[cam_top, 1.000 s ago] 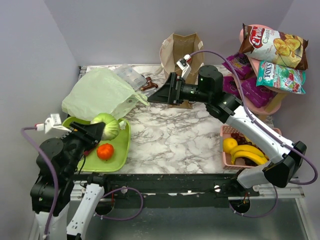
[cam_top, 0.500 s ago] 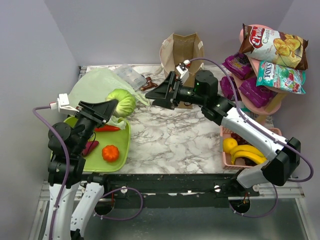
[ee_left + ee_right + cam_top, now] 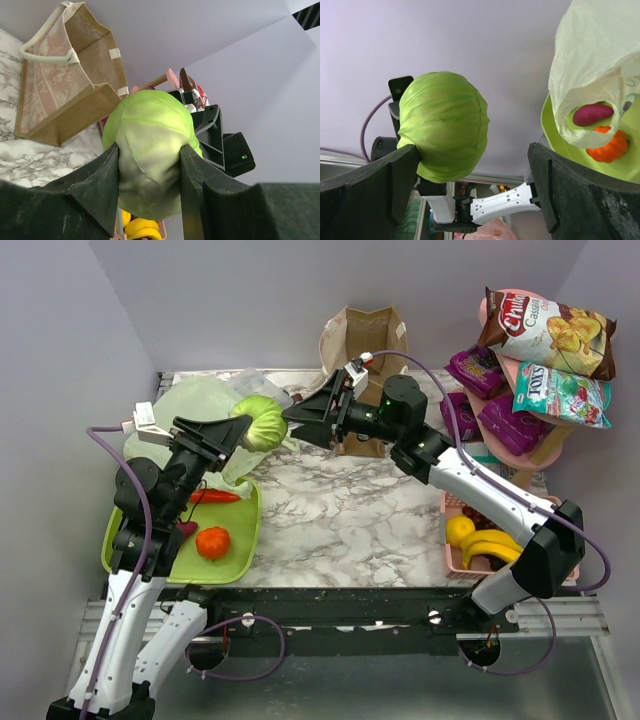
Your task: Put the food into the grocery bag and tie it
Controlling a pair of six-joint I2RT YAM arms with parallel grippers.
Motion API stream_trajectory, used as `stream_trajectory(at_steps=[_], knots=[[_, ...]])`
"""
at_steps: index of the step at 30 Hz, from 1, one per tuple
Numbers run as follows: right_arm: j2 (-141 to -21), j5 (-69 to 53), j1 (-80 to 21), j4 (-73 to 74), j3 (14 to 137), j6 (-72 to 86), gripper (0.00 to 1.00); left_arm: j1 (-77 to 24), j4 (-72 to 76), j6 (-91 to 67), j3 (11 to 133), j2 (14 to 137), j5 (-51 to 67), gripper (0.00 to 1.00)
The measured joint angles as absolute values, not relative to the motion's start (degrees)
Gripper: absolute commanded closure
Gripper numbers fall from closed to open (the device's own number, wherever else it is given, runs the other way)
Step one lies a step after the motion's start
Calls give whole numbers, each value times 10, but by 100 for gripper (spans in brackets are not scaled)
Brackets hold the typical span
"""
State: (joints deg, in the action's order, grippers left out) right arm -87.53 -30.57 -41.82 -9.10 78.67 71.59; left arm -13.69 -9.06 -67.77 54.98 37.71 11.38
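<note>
Far left, at the near-left corner of the white marble-patterned table [image 3: 350, 510]: lime-green plastic tray [image 3: 247, 530], carrying a round ribbed orange fruit [image 3: 212, 542], a slim red pepper [image 3: 215, 496] and a dark purple piece [image 3: 186, 530] partly hidden under the left arm. Behind the tray, lying crumpled at the rear left of the table: thin translucent pale green plastic carrier bag [image 3: 185, 410], front edge draped over the tray's back rim. Above that edge, raised clear of the table: left gripper [image 3: 150, 190], clamped on a pale green round cabbage [image 3: 262, 423], one dark finger pressed to each side. Cabbage thus in the air beside the bag's right side, outside it. Just right of the cabbage, facing it: right gripper [image 3: 475, 185], spread wide, nothing gripped; touching the cabbage or only close to it, impossible to tell. Behind the right arm, upright against the back wall: stiff brown fabric bag [image 3: 365, 335] with pale handles. Further right, at the table's near-right edge: pink plastic basket [image 3: 447, 502], containing a round yellow fruit [image 3: 459, 529] and a bunch of yellow bananas [image 3: 497, 548]. Far right, higher up: printed crisp packet [image 3: 545, 330] among other snack packs on a pink stand.
</note>
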Motion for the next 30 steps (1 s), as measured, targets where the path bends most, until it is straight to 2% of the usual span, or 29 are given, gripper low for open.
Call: stream_trajectory(at_steps=[12, 16, 23, 25, 28, 30], knots=[[-883, -315, -416, -181, 787, 767, 0, -180, -26, -689, 544, 398, 70, 76], [-885, -321, -416, -201, 787, 778, 6, -188, -3, -695, 525, 401, 69, 75], [-887, -324, -414, -220, 783, 790, 6, -192, 35, -710, 497, 404, 69, 74], [-887, -324, -414, -227, 782, 791, 10, -192, 40, -711, 496, 404, 68, 74], [-887, -324, -414, -230, 781, 791, 25, -192, 51, -713, 491, 404, 68, 74], [-887, -324, -413, -232, 778, 791, 28, -192, 57, -714, 490, 404, 68, 73]])
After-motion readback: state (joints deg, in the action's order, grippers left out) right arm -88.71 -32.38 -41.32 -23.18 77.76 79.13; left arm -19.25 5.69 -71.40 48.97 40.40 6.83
